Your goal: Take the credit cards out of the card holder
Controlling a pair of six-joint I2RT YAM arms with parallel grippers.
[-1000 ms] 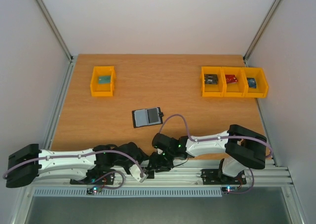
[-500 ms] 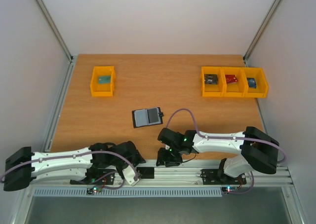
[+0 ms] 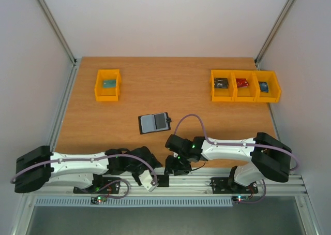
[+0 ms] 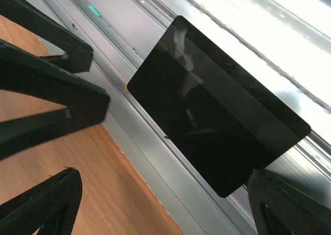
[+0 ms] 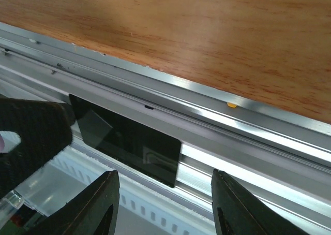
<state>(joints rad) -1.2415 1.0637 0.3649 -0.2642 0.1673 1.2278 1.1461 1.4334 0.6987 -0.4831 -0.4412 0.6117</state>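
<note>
The card holder (image 3: 154,122) lies open on the wooden table, blue-grey pockets up, apart from both arms. A dark credit card (image 3: 162,181) lies flat on the aluminium rail at the table's near edge, also visible as the dark credit card (image 4: 217,105) and the dark credit card (image 5: 129,142). My left gripper (image 4: 165,209) stands wide open over the rail; the card's near corner is close to its right finger. My right gripper (image 5: 165,204) hovers open just above the card, nothing between its fingers. In the top view the left gripper (image 3: 150,180) and right gripper (image 3: 175,166) flank the card.
A yellow bin (image 3: 107,85) stands at the back left with a teal item inside. At the back right, a yellow bin (image 3: 222,85), a yellow bin (image 3: 242,85) and a yellow bin (image 3: 266,86) stand in a row, each with a small flat item. The right gripper's fingers (image 4: 46,90) cross the left wrist view.
The left jaws have opened wider. The left arm first drew back, then came right to the card again. The card sits slightly further right on the rail. The right arm shifted right.
</note>
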